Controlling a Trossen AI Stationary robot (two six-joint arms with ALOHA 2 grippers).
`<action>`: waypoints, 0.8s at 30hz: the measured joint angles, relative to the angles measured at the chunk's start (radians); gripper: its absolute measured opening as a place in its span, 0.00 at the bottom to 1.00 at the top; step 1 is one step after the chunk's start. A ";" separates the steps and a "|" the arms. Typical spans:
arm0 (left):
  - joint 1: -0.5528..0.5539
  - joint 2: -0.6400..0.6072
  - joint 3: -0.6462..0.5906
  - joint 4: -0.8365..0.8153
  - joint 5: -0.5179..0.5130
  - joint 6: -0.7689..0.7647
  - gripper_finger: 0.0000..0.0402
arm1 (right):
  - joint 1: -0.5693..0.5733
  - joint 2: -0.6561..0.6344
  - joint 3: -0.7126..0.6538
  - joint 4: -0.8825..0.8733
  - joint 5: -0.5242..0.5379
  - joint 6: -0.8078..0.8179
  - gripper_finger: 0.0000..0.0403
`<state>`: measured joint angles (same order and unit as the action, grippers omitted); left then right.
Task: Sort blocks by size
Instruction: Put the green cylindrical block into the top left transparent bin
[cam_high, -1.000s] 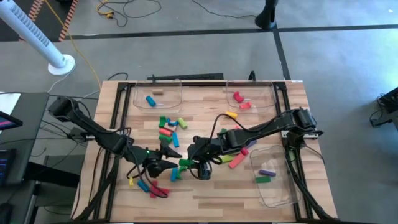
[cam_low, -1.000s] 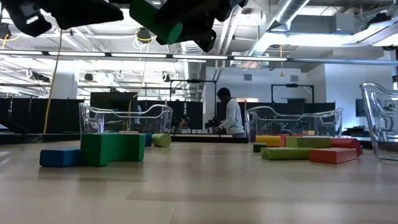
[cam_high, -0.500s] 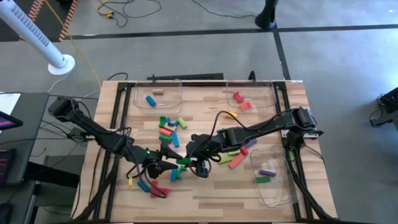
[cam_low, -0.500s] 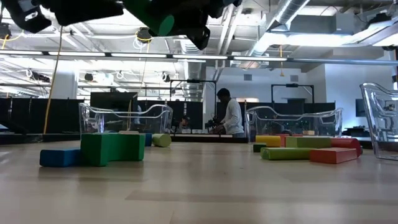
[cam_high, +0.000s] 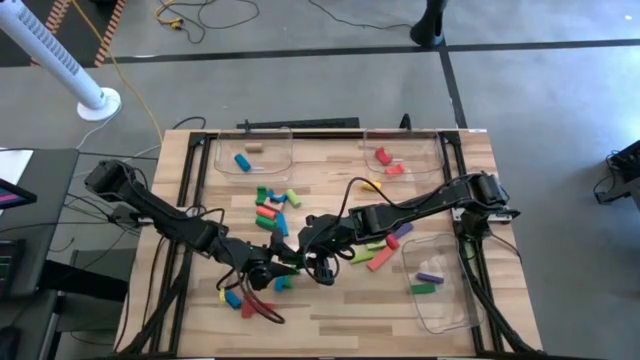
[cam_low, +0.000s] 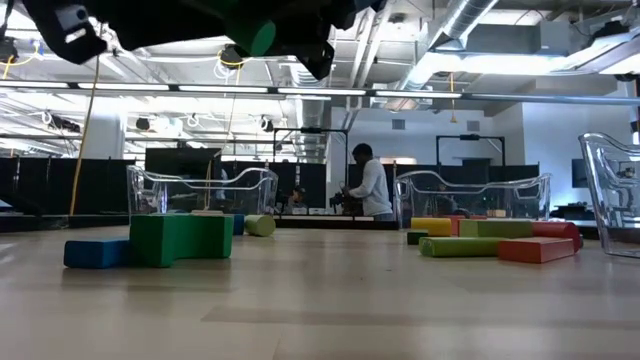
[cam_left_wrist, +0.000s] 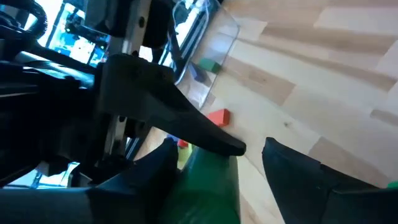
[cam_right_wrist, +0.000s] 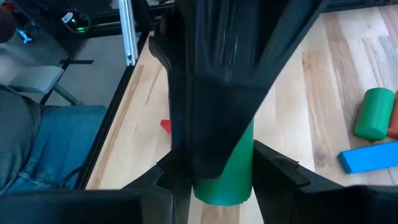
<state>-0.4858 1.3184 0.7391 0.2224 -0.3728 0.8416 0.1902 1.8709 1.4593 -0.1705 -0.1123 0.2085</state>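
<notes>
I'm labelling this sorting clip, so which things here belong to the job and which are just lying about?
Job: green cylinder in right tool; left tool open round it; loose blocks; trays.
Lying about: white pole; floor cables; person behind.

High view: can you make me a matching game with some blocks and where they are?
Things:
1. green cylinder
2. purple block
3. tan block
4. red block

Places:
A. in the back left tray
B. in the back right tray
C. held above the table in the right gripper
D. in the tray along the right edge

Pairs: 1-C, 2-D, 3-A, 4-B.
</notes>
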 joint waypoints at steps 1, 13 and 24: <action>0.000 0.004 0.007 -0.012 -0.004 -0.001 0.52 | 0.000 0.000 0.000 -0.004 0.000 0.000 0.40; -0.023 -0.028 0.038 -0.133 -0.009 -0.057 0.36 | 0.000 0.000 0.000 -0.032 0.001 0.000 0.40; -0.031 -0.033 0.038 -0.179 -0.057 -0.077 0.35 | -0.001 0.000 0.000 -0.038 0.009 0.003 0.40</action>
<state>-0.5171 1.2854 0.7769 0.0437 -0.4296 0.7643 0.1890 1.8709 1.4593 -0.2085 -0.1038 0.2119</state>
